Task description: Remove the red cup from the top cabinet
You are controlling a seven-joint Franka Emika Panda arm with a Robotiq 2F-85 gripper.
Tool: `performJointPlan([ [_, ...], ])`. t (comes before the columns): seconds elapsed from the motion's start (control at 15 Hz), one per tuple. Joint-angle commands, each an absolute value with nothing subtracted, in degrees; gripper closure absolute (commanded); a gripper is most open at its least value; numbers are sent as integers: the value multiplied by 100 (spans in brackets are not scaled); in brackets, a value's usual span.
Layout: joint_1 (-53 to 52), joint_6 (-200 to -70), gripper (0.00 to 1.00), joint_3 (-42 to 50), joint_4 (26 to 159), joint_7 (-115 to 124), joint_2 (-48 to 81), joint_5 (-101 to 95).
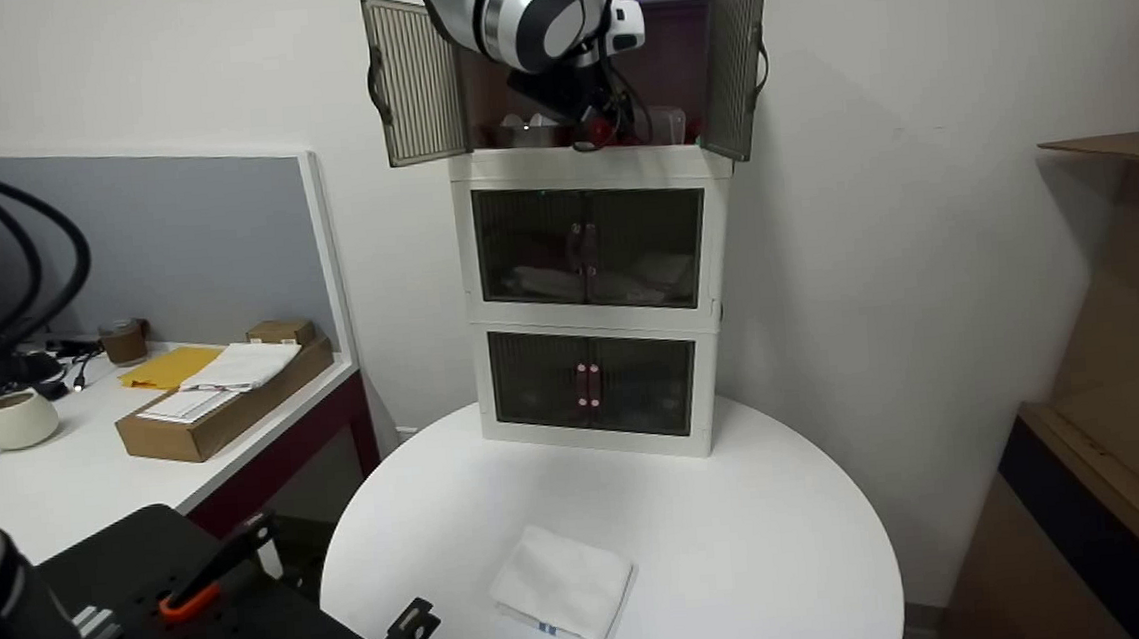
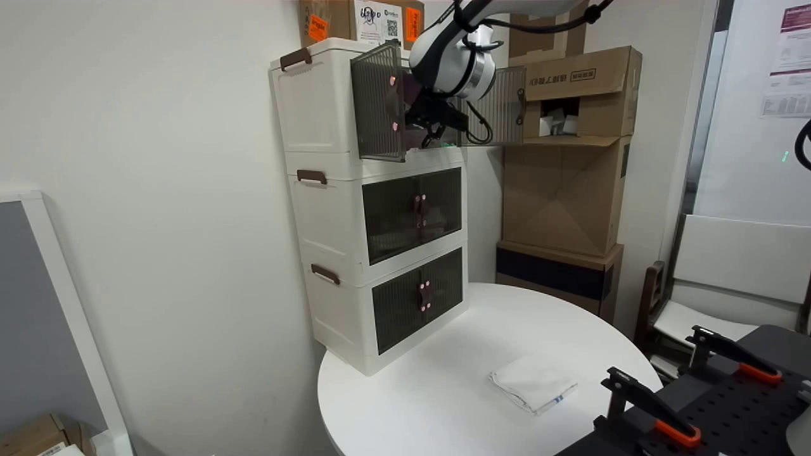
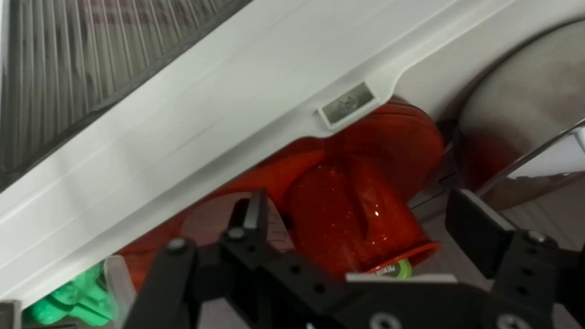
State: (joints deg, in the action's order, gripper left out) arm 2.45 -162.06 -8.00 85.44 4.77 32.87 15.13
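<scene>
your gripper (image 3: pixel 365 224) is spread wide, fingers apart with the red cup (image 3: pixel 329 214) between them; whether either finger touches it, you cannot tell. the cup is inside the top cabinet (image 2: pixel 320 101), whose doors (image 1: pixel 418 84) are swung out. in your wrist view the cup's long axis slants from upper left to lower right: the flared rim points to the lower right, and the handle runs along the side you see. upright or lying, you cannot tell. a metal bowl (image 3: pixel 516 96) shows near it at that view's right edge.
</scene>
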Motion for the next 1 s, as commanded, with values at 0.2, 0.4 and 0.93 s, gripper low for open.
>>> performJointPlan([
  [0.2,214,-15998,55,-823,7963,411,3638,1523],
  [0.4,192,-16008,79,-811,7879,425,3701,1510],
  [0.93,150,-16015,97,-763,7770,478,3778,1471],
])
